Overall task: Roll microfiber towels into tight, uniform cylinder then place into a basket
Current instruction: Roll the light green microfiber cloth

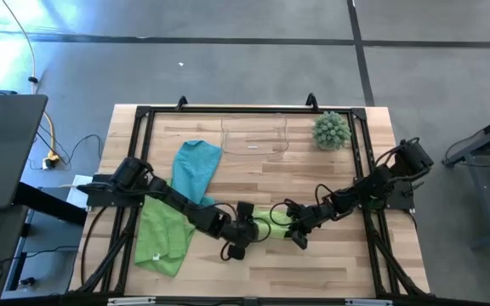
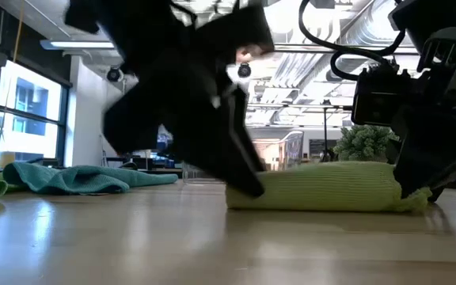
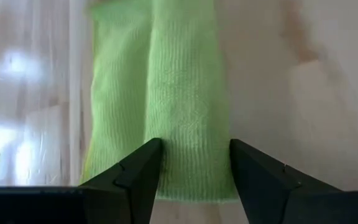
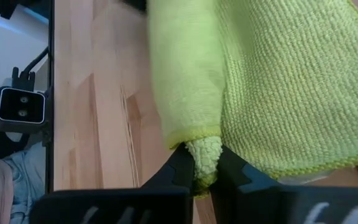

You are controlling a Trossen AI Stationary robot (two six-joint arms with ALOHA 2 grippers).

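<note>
While right fingers (image 4: 205, 169) pinch rolled green towel (image 1: 272, 223), left fingers (image 3: 194, 168) spread astride it

A grey concrete floor (image 1: 253, 68) fills the upper part of the high view. In the low view, bright windows (image 2: 22, 107) stand at left, and ceiling ducts (image 2: 355, 39) run across the upper right.

Rolled lime green towel (image 1: 272, 223): fuzzy ribbed cloth, lying flat as a low cylinder near the front middle of the worktop; one end shows a loose flap.

Second lime green towel (image 1: 162, 240): unrolled, rumpled, at the front left.

Teal towel (image 1: 196, 167): unrolled, crumpled, left of centre, just behind the second green one.

Basket (image 1: 254, 138): clear plastic, upright at the back middle, well apart from the towels.
</note>
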